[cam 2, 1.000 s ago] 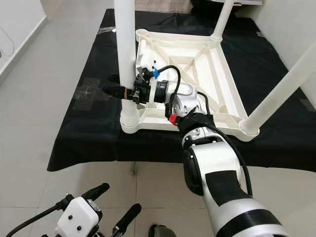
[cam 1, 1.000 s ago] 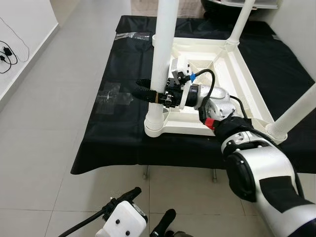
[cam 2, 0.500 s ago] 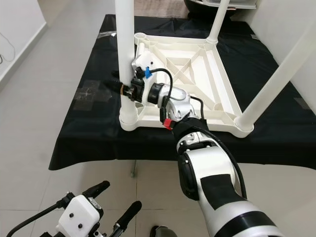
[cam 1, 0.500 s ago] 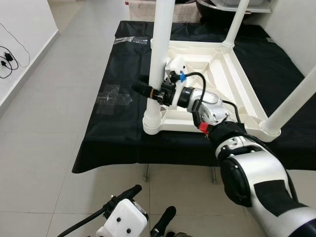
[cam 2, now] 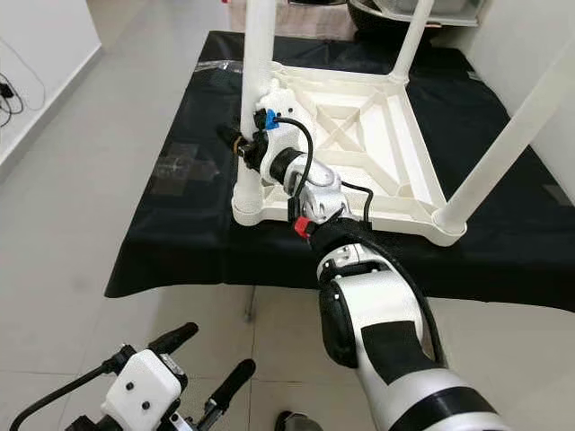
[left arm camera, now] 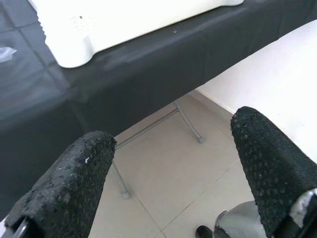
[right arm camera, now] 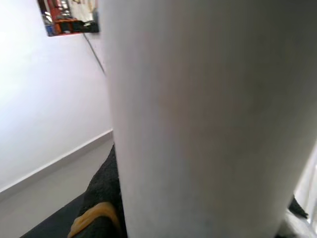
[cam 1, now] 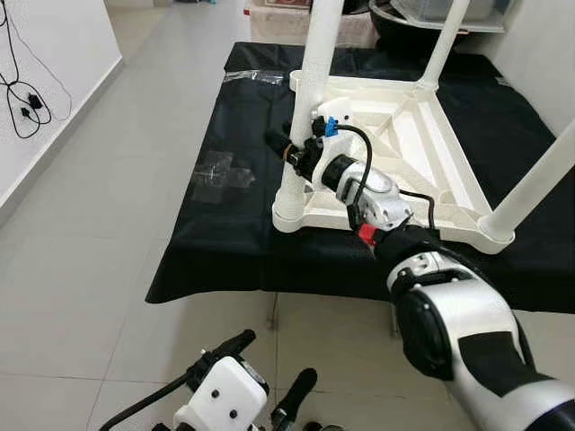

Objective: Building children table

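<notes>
The white children's table [cam 1: 395, 135] lies upside down on a black cloth [cam 1: 234, 171] spread over a low stand, its legs pointing upward. The near-left leg [cam 1: 310, 99] stands upright in its corner socket, so its long axis runs vertically, square to the line of the right gripper [cam 1: 289, 153]. That gripper reaches in from the table's inner side, and its black fingers [cam 1: 277, 142] pass on either side of the leg a short way above the socket, the tips showing beyond the leg on the cloth side. The jaws appear closed around the leg; in the right wrist view the leg [right arm camera: 208, 114] sits hard against the camera, with one finger [right arm camera: 101, 208] dark beside it, though actual contact pressure cannot be confirmed there. The right arm is extended forward and to the left across the table's near rim [cam 2: 359, 211], forearm roughly level and wrist bent toward the leg, making it by far the nearer arm. The left gripper [left arm camera: 173, 163] is held at about table-top height over the floor, well apart from the table, its fingers spread wide and holding nothing.
</notes>
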